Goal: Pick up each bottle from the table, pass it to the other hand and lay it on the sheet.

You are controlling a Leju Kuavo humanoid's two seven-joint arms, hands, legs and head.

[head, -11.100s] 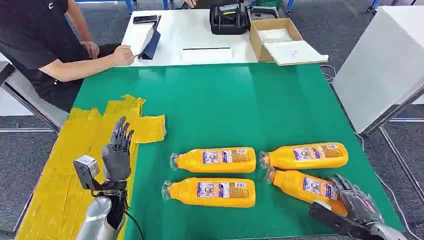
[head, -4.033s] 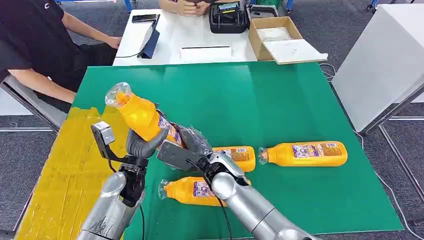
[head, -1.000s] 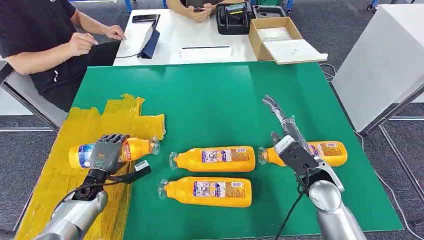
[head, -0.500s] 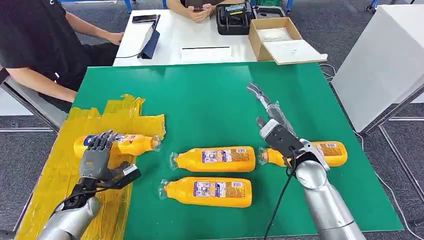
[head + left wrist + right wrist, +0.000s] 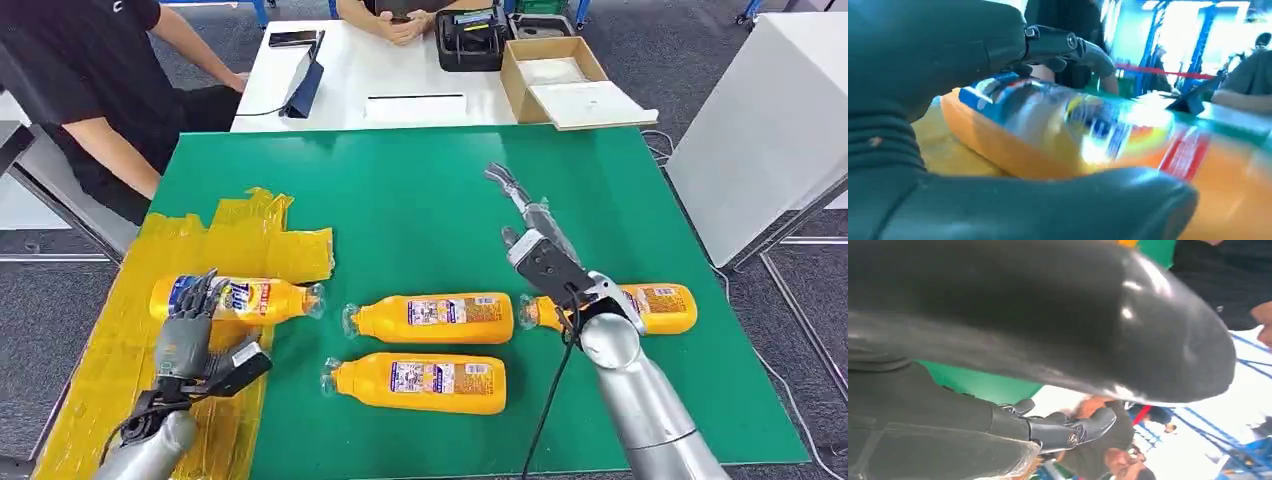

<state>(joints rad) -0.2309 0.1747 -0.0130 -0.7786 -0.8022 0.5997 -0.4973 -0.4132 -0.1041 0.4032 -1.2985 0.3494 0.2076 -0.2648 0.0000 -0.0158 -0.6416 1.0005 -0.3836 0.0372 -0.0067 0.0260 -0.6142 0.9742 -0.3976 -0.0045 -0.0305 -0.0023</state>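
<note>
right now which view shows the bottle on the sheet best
The head view: the whole bottle lies on the yellow sheet, cap to base, with the left hand's fingers over it. The left wrist view gives a blurred close-up of its label between the fingers. The right wrist view looks away from it.

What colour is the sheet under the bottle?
Yellow sheet, under the bottle; clearest in the head view.

On the counter (image 5: 420, 200) the sheet (image 5: 120, 350) covers the left side, with one bottle (image 5: 235, 298) lying across it and the left hand's fingers over that bottle. To its right lie three more bottles: a middle bottle (image 5: 432, 318), a front bottle (image 5: 418, 382) before it, and a right bottle (image 5: 655, 306) farthest right. The right hand (image 5: 530, 225) is raised above the counter, behind the gap between the middle and right bottles.
</note>
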